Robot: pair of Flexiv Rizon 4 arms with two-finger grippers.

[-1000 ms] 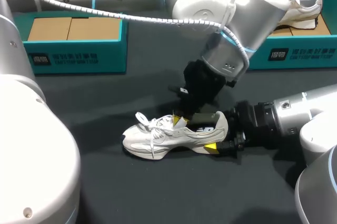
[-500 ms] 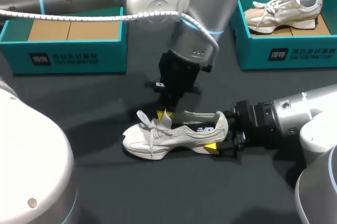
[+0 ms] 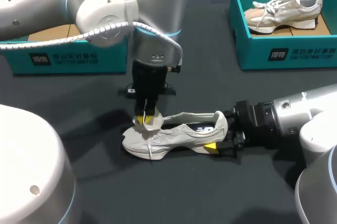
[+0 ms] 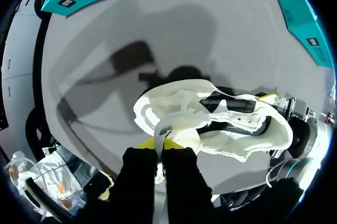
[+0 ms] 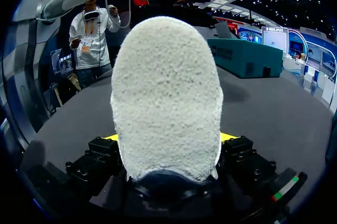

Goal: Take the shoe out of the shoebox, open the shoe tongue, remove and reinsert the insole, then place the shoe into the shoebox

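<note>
Left claw [image 3: 144, 120], clenched on the tongue [image 4: 164, 128], had dragged it toeward, apparently opening the shoe [image 3: 176, 132] for insole removal; right claw [image 5: 169, 137] gripped the heel [image 5: 167, 92].

The shoe [image 3: 181, 130] looks matt cloth, its heel [image 5: 166, 92] rough and pebbly; the table [image 3: 210, 192] matt, perhaps rubbery.

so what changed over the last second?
The left gripper travelled along the shoe from above its collar to the toe end. It is now shut on the tongue and has folded it forward. Unchanged: the right gripper stays shut on the heel, the shoe has not shifted, and the other shoe sits in its teal box.
</note>
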